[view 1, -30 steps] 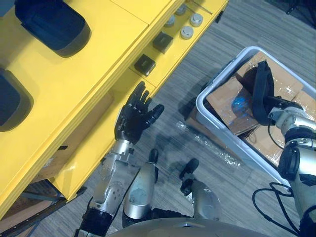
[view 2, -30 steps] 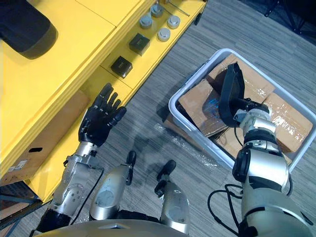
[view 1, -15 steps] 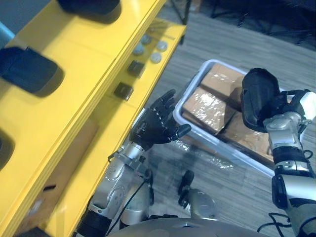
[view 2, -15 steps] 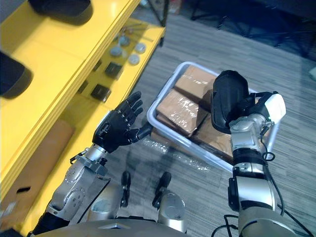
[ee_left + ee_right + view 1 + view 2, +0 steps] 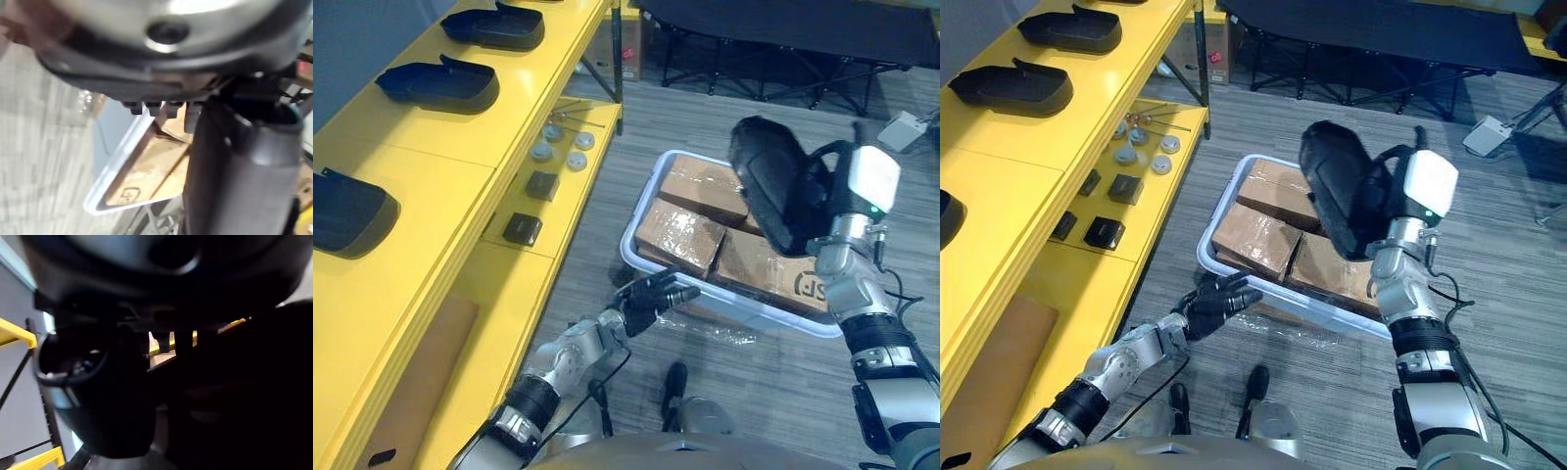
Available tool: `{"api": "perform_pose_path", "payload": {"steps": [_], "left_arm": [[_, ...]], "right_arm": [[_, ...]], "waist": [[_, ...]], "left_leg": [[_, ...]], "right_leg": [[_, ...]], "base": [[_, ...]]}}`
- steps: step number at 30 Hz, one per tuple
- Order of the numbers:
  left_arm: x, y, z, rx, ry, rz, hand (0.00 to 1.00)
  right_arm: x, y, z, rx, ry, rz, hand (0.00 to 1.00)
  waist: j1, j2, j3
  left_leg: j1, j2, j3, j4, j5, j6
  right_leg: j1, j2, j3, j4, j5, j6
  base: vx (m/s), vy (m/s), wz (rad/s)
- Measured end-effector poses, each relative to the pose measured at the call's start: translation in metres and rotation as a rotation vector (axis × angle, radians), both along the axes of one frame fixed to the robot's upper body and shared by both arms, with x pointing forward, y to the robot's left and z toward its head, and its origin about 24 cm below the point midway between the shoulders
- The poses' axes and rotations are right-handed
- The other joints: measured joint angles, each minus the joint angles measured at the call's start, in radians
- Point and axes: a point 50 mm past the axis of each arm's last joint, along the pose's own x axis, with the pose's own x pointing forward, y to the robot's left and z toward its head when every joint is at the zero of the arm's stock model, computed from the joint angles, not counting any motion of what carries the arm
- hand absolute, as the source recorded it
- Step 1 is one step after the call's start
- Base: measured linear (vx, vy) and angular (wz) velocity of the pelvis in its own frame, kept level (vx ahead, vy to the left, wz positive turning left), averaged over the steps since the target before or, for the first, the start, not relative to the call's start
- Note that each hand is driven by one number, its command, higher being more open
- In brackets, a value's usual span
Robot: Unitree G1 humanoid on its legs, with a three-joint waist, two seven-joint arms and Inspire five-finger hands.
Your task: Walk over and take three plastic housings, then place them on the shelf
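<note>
Plastic housing (image 5: 1337,191) in right robot hand (image 5: 1389,208)

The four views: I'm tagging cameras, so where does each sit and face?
Left eye view: on the head, looking down at the yellow shelf, the white bin and both arms.
Right eye view: beside it, same scene; the right hand grips a plastic housing.
Left wrist view: along the open left hand toward the bin's cardboard boxes.
Right wrist view: along the right hand, housing close, shelf beyond.
Shared: the eye views and left wrist view show the bin.
</note>
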Motion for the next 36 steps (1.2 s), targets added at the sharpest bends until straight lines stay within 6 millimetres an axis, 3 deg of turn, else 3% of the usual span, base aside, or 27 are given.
{"api": "perform_pose_path", "payload": {"steps": [3,7,11,13,18,25,36], "left_arm": [[0.014,-0.005,0.005,-0.026,-0.005,0.049,1.00],[0.054,-0.011,0.036,-0.161,-0.077,0.182,1.00],[0.080,-0.002,0.064,-0.352,-0.107,0.326,1.00],[0.084,0.000,0.069,-0.415,-0.100,0.361,1.00],[0.084,0.001,0.068,-0.493,-0.072,0.379,1.00],[0.069,-0.015,0.046,-0.482,0.029,0.328,1.00],[0.055,-0.035,0.043,-0.596,-0.030,0.204,1.00]], "right_arm": [[0.002,0.015,-0.007,0.008,0.007,0.051,0.00],[0.004,0.040,-0.014,0.052,-0.007,0.137,0.00],[0.004,0.063,-0.005,0.086,-0.084,0.232,0.00],[0.003,0.067,-0.003,0.092,-0.113,0.252,0.00],[0.002,0.081,-0.005,0.119,-0.160,0.297,0.00],[-0.002,0.116,0.001,0.172,-0.245,0.410,0.00],[-0.009,0.128,-0.010,0.192,-0.205,0.475,0.00]], "waist": [[-0.005,-0.010,-0.002],[-0.007,-0.037,-0.007],[-0.024,-0.059,-0.007],[-0.028,-0.063,-0.009],[-0.027,-0.068,-0.010],[-0.022,-0.069,-0.009],[-0.028,-0.070,-0.009]], "left_leg": [[0.001,0.002,0.016,0.002,-0.003,-0.004],[-0.017,0.007,0.039,0.008,-0.007,-0.006],[-0.040,0.018,0.052,0.042,-0.029,-0.009],[-0.045,0.018,0.054,0.043,-0.032,-0.008],[-0.046,0.014,0.064,0.051,-0.039,-0.001],[-0.051,0.009,0.066,0.068,-0.051,0.007],[-0.053,0.008,0.068,0.076,-0.055,0.008]], "right_leg": [[-0.008,0.002,0.017,0.000,0.005,0.002],[-0.037,0.008,0.042,0.000,0.021,-0.001],[-0.053,0.015,0.057,0.000,0.026,0.001],[-0.059,0.015,0.060,0.001,0.029,0.005],[-0.062,0.010,0.076,0.001,0.039,0.019],[-0.061,0.003,0.081,0.001,0.041,0.019],[-0.061,0.002,0.082,0.001,0.043,0.016]], "base": [[-0.03,0.027,-0.17],[-0.02,0.032,-0.18],[0.00,0.027,-0.13],[0.00,0.044,-0.04],[0.00,0.063,-0.05],[-0.04,0.040,-0.01],[-0.02,0.010,-0.01]]}}
